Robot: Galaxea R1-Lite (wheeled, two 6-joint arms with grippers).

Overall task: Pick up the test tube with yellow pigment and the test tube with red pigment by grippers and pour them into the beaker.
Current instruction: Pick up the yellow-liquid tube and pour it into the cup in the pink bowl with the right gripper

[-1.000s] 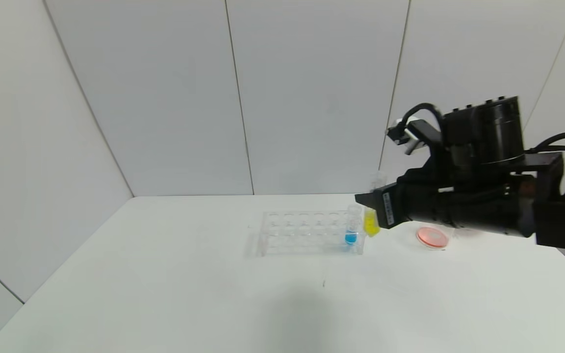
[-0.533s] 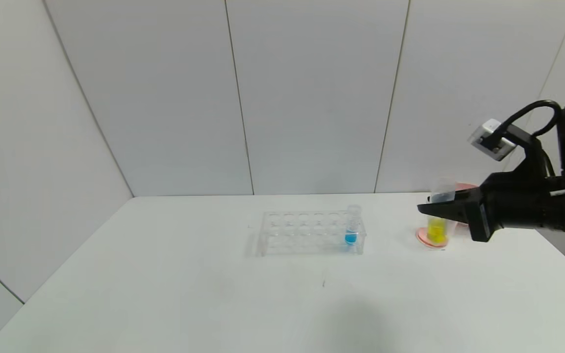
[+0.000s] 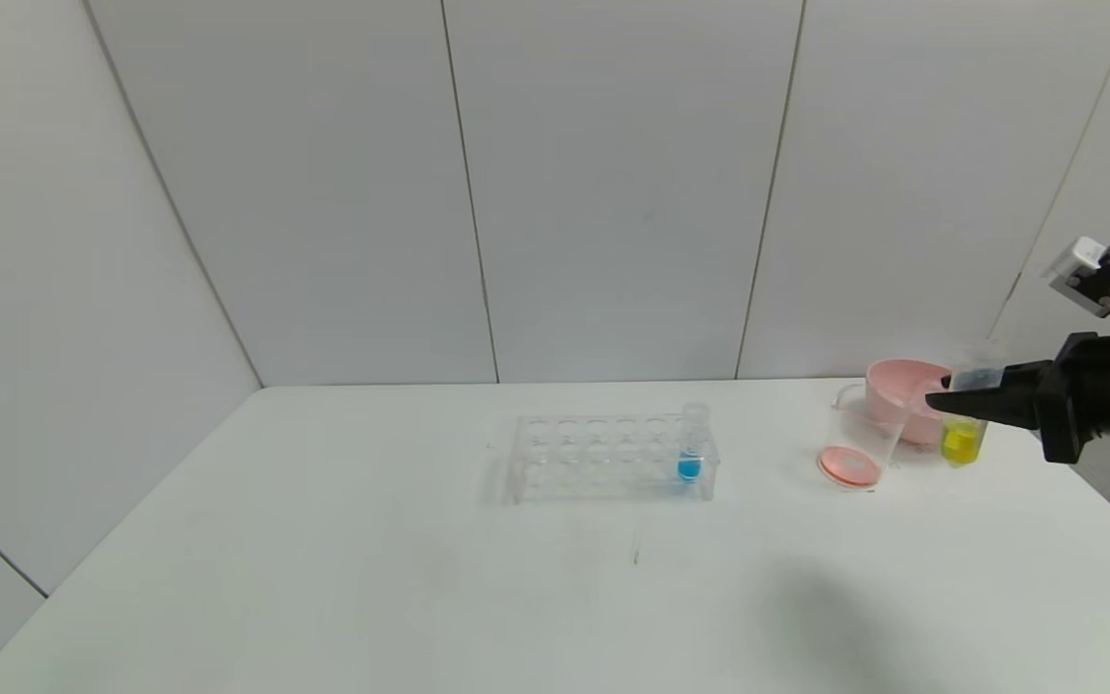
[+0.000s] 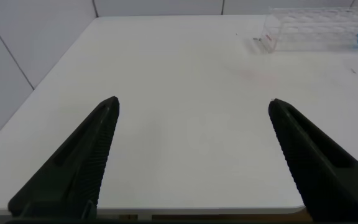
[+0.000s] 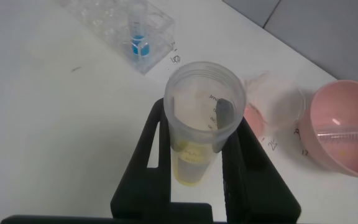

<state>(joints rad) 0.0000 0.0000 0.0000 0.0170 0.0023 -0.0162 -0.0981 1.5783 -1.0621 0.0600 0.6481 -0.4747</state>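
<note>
A clear rack (image 3: pixel 610 457) holding a blue-liquid tube (image 3: pixel 691 449) stands well apart from a pink bowl (image 3: pixel 905 399).

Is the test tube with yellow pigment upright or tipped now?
Upright. The test tube with yellow pigment stands vertical in the right gripper, mouth up, yellow liquid at its bottom, beside the beaker.

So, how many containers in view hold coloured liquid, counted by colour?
Yellow: 1, the test tube with yellow pigment, held in the right hand
Blue: 1, the tube with blue liquid in the rack
Red-orange: 1, the beaker
Total: 3
</note>
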